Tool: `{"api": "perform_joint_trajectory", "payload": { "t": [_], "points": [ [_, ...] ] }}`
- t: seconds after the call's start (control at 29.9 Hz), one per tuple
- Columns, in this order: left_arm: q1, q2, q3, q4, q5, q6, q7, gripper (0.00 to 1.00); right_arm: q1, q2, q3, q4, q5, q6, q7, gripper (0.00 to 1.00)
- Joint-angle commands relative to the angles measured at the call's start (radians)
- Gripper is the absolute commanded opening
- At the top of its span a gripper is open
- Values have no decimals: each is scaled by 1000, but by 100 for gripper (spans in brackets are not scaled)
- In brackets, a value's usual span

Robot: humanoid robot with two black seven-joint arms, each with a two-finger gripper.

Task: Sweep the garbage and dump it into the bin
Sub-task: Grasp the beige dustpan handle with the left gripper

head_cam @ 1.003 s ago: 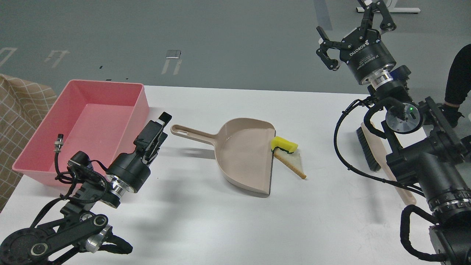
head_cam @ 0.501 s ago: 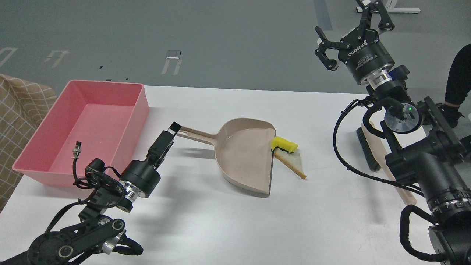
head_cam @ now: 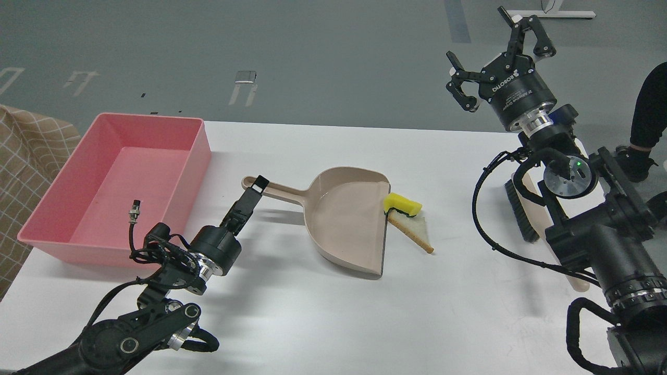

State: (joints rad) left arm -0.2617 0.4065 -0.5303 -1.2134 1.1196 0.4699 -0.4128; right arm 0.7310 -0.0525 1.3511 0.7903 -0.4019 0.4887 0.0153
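Garbage, i.e. a yellow sponge with dark green scouring layer (head_cam: 402, 204) and a triangular white bread slice w/ brown crust (head_cam: 417, 233), lies on the white table (head_cam: 323, 312) touching the beige plastic dustpan (head_cam: 349, 219) lip, not yet inside. Pink shallow plastic bin (head_cam: 120, 182) sits empty, well apart. Our left gripper (head_cam: 254, 190) is at the handle end; can't tell its grip. Our right gripper (head_cam: 492, 49) hangs spread, holding nothing. Brush (head_cam: 521, 211) untouched. Sweeping, dumping remain.
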Motion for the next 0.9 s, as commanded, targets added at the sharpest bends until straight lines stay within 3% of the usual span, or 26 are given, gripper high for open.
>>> {"api": "perform_joint_trajectory", "payload": {
  "t": [0.0, 0.13, 0.87],
  "points": [
    [-42, -3, 80, 41, 0, 19, 0, 98, -4, 0, 0, 1, 0, 0, 0, 100],
    [-85, -23, 167, 81, -3, 19, 2, 98, -10, 0, 0, 6, 0, 0, 0, 100],
    [-165, -84, 159, 258, -17, 19, 6, 98, -30, 2, 0, 10, 0, 0, 0, 100]
  ]
}}
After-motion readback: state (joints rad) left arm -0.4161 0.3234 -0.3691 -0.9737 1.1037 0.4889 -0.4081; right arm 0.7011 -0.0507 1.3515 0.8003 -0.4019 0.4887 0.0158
